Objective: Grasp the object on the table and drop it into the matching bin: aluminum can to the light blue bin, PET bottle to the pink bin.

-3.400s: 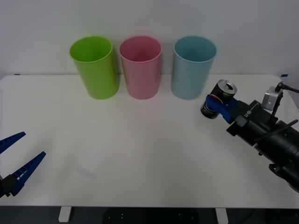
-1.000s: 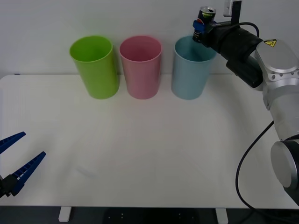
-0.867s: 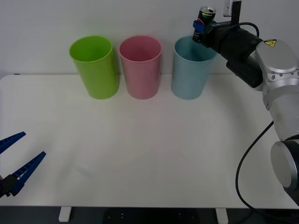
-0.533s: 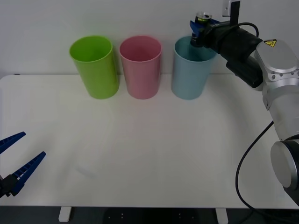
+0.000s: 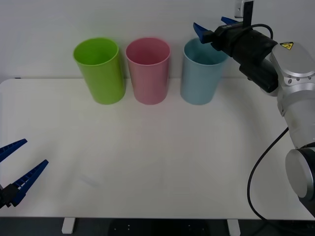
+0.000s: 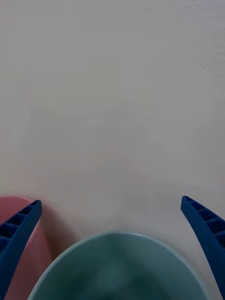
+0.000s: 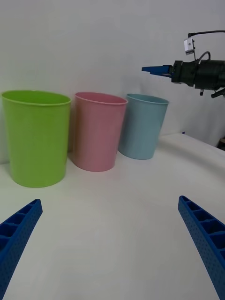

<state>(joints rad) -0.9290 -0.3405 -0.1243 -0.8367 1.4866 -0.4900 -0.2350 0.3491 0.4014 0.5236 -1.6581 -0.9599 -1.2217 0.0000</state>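
Note:
My right gripper (image 5: pixel 212 24) hangs open just above the rim of the light blue bin (image 5: pixel 202 73), with nothing between its fingers. The right wrist view looks down past the open gripper (image 6: pixel 111 202) into the light blue bin's (image 6: pixel 117 267) mouth, and the pink bin (image 6: pixel 42 253) shows beside it. The aluminum can is hidden. The pink bin (image 5: pixel 147 73) stands left of the light blue one at the back of the white table (image 5: pixel 157 147). My left gripper (image 5: pixel 34 152) rests open near the table's front left corner.
A lime green bin (image 5: pixel 101 73) stands left of the pink one, so the three form a row against the back wall. The left wrist view, past the open gripper (image 7: pixel 110 201), shows the same row and the right gripper (image 7: pixel 157 69) above it.
The right gripper carried the can up from the table to above the light blue bin, then opened. The can dropped from its fingers and is gone from sight. The left arm stayed still.

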